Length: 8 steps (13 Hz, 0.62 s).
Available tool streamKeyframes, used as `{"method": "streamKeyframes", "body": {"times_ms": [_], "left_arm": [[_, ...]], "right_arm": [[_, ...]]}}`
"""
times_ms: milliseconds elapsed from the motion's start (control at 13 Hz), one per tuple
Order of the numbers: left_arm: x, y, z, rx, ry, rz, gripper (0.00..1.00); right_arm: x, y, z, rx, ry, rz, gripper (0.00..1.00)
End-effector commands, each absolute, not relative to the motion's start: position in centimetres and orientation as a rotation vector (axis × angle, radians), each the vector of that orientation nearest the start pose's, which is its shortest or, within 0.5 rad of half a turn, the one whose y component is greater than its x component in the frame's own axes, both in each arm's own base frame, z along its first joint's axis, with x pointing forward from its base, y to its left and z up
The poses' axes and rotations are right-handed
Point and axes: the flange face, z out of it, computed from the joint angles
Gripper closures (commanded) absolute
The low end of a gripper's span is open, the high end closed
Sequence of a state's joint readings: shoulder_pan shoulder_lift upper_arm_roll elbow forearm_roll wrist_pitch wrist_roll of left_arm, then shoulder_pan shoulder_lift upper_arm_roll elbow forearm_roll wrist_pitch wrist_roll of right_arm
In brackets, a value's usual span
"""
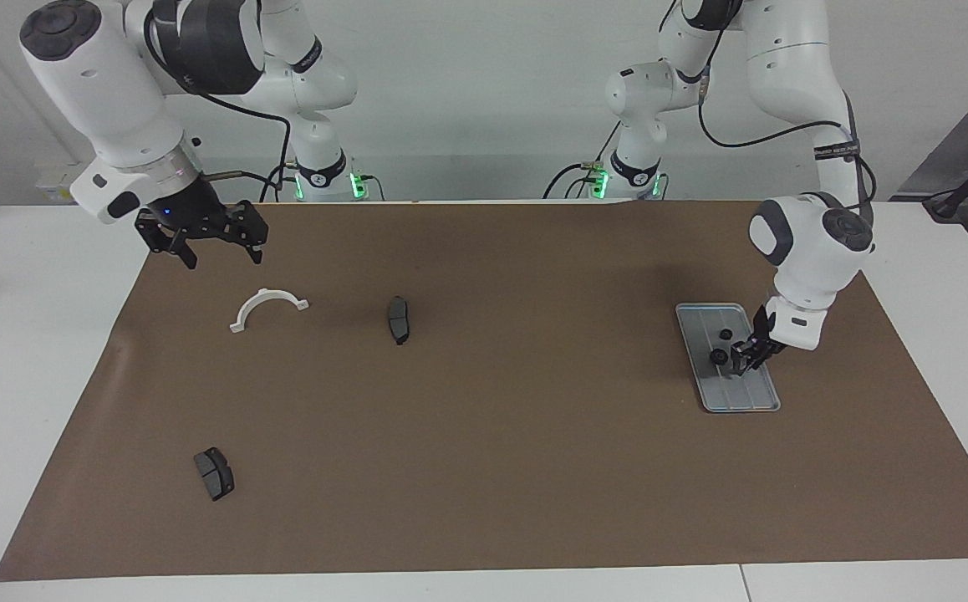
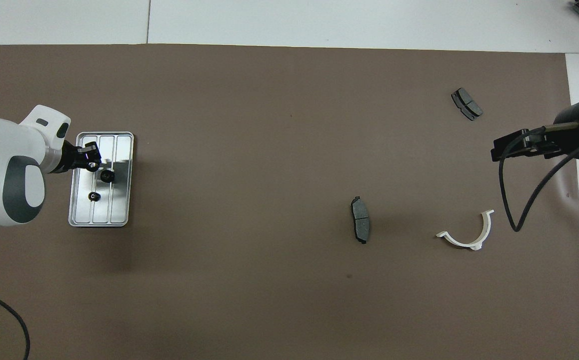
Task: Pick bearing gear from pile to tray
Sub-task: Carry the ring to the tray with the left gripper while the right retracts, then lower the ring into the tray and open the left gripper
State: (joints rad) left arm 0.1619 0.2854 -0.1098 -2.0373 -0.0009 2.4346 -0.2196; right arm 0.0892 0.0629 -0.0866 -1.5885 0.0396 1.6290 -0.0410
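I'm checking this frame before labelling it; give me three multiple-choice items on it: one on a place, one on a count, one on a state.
1. Where is the left gripper?
A. over the tray
B. over the white half-ring bracket
C. over bare mat

2. How many black gears lie in the tray?
A. none
B. two
C. four

3. How does the right gripper stand?
A. shut on a brake-pad piece
B. resting on the mat
C. open, raised, holding nothing

Answers: 1 A, its fingertips hang over the tray's ridged floor. 2 B, one gear and a second gear show there. 3 C, its fingers are spread apart above the mat near the white half-ring bracket.
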Motion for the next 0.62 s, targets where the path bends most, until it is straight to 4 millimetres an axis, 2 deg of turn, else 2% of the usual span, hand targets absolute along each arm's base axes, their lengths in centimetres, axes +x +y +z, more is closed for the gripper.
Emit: {"method": "streamKeyframes", "body": {"times_ms": [0,154,231,385,538], "left_arm": [[60.0,3.8,31.4,-3.162,-0.310,-0.198,0.01],[60.5,2.9,33.1,-3.162,-0.259,-0.203,0.00],[60.2,2.5,34.8,-3.157,-0.227,-0.186,0.00],[59.8,-0.3,38.2,-3.106,-0.058,-0.127,0.00],[59.3,-3.0,40.7,-3.065,0.047,-0.051,0.00]], "right_arm": [[57.0,0.4,58.6,-3.081,-0.070,0.009,0.00],[57.0,0.6,58.6,-3.081,-0.077,0.009,0.00],[57.0,0.8,58.6,-3.080,-0.082,0.014,0.00],[56.7,0.3,58.5,-3.080,-0.069,0.044,0.00],[56.7,-0.8,58.6,-3.080,-0.045,0.041,0.00]]}}
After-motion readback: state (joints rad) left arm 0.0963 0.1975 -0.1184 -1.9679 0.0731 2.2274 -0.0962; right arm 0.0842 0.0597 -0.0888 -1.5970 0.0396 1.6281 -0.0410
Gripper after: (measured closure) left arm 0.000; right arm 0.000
